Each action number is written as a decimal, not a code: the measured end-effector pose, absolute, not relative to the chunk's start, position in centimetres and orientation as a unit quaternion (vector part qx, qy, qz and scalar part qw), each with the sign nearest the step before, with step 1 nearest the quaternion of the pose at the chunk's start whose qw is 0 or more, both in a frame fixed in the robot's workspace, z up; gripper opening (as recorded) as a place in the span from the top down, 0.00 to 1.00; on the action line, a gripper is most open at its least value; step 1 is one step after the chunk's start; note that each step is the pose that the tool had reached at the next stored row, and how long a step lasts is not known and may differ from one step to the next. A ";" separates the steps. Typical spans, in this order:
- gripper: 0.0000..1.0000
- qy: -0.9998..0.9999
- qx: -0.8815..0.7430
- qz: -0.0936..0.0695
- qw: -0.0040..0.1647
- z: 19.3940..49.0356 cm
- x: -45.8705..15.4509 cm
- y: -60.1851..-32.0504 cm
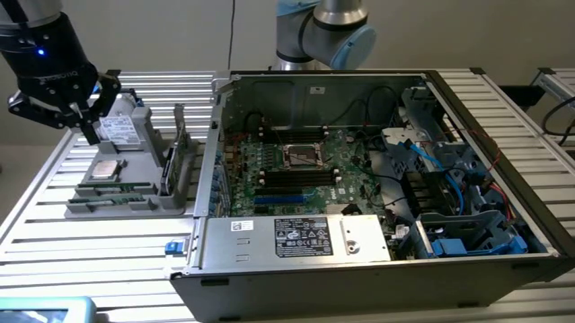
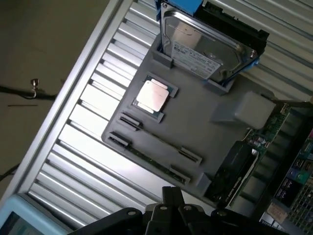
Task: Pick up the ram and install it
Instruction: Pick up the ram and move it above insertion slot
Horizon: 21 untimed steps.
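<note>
The jaws are pressed together with nothing between them, hanging above the grey tray (image 1: 137, 204) close to the hard drive (image 1: 118, 130). The ram (image 1: 110, 199) stands on its long edge in a slot at the tray's other end, apart from the jaws. A second green stick seems to sit in the slot just beside it, though that is hard to make out. A silver processor (image 1: 108, 168) sits between drive and ram. The tray rests on the slatted counter (image 1: 90, 235), to the exterior view's left of the open computer case (image 1: 359, 276).
</note>
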<state>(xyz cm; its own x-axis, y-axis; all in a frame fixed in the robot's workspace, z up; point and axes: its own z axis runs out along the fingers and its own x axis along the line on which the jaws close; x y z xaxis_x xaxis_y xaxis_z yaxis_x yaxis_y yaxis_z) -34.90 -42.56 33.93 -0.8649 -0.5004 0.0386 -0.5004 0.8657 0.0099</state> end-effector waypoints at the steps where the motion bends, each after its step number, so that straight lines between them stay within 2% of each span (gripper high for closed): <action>1: 0.89 -0.963 0.268 0.000 0.020 33.9 -34.9 -42.6; 21: 0.89 -0.899 0.438 0.004 0.020 33.7 -34.9 -42.6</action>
<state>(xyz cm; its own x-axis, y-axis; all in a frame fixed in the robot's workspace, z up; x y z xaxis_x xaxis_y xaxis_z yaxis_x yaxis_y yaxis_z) -34.90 -42.56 33.69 -0.6156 -0.7871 0.0386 -0.7874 0.6164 0.0099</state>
